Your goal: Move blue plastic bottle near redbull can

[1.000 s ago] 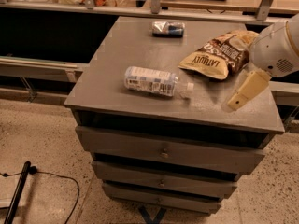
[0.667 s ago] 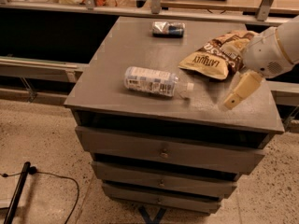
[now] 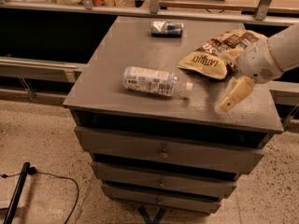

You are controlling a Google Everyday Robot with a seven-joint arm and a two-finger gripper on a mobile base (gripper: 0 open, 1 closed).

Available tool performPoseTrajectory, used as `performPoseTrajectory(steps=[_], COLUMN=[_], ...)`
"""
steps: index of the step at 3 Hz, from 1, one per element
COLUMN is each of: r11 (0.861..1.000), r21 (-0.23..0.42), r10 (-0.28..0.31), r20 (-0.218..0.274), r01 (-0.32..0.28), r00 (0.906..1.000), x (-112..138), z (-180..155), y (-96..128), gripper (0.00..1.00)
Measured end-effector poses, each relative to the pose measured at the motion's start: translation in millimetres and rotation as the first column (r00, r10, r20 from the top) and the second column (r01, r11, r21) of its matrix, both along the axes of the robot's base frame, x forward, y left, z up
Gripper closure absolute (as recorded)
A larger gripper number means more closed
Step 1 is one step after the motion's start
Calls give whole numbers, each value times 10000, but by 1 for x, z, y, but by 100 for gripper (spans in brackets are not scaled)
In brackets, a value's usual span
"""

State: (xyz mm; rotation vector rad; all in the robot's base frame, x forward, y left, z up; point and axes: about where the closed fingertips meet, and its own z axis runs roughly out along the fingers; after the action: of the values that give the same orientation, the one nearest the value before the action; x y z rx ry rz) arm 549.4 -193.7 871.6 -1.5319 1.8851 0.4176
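The blue plastic bottle (image 3: 152, 81) lies on its side near the front middle of the grey cabinet top (image 3: 135, 45), its white cap pointing right. The redbull can (image 3: 167, 28) lies on its side at the far edge of the top, well behind the bottle. My gripper (image 3: 230, 102) hangs over the front right part of the top, to the right of the bottle's cap and apart from it, holding nothing that I can see.
A yellow-and-brown chip bag (image 3: 210, 57) lies between the can and my gripper, at the right. The cabinet has several drawers (image 3: 163, 150) below. A black cable (image 3: 51, 178) lies on the floor at the left. A railing (image 3: 154, 3) runs behind the cabinet.
My arm has shifted slightly left and down over the right side of the top. The bottle, can and bag have not moved.
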Motion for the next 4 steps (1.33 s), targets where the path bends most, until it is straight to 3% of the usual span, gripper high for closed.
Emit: performPoseTrajectory(steps=[1,2,4], r11=[9999,9882,9591], r21=[122,1535,2826], r10=[-78,-29,146], r20=[64,225,142], r01=[77,-6,-180], r00=[9999,9997,9998], x=[0,10,34], z=[3,-5,-19], y=[5,46,110], gripper=[0,0,0])
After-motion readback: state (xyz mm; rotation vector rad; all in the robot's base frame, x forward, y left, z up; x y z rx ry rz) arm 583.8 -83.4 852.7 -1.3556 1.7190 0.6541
